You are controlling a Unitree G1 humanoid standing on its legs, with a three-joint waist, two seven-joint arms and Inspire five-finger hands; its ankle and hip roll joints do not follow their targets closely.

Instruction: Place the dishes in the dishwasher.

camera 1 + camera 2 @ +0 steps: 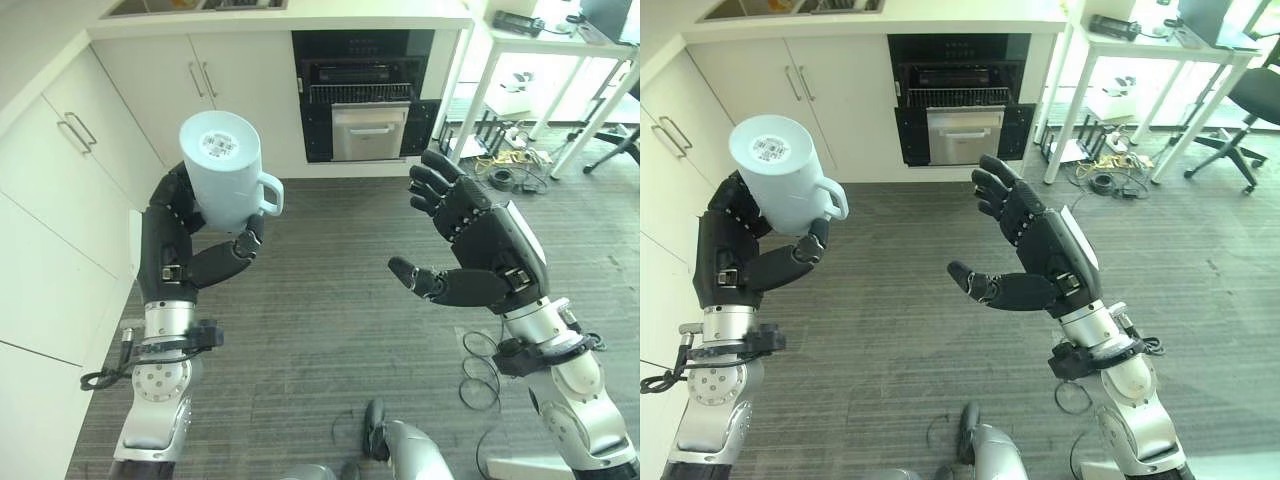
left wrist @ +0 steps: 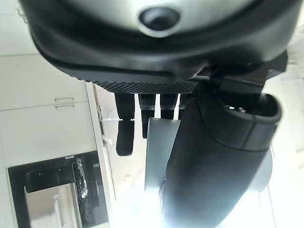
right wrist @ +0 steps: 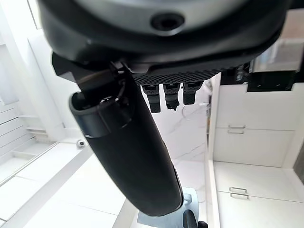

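A pale blue mug (image 1: 228, 172) is held upside down, its base with a round label facing up and its handle pointing right. My left hand (image 1: 178, 245) is curled round the mug (image 2: 159, 156), thumb under the handle, raised over the floor in front of the white cabinets. My right hand (image 1: 478, 250) is raised at the right with fingers spread and nothing in it. The open dishwasher (image 1: 360, 100) sits in the far cabinet run, its wire rack (image 1: 360, 93) showing above the dropped door.
White cabinets (image 1: 60, 170) line the left side and the back under a white countertop (image 1: 280, 20). A white table (image 1: 545, 40) with cables on the floor below stands at the back right. An office chair (image 1: 1250, 110) stands at far right. Grey striped floor lies between me and the dishwasher.
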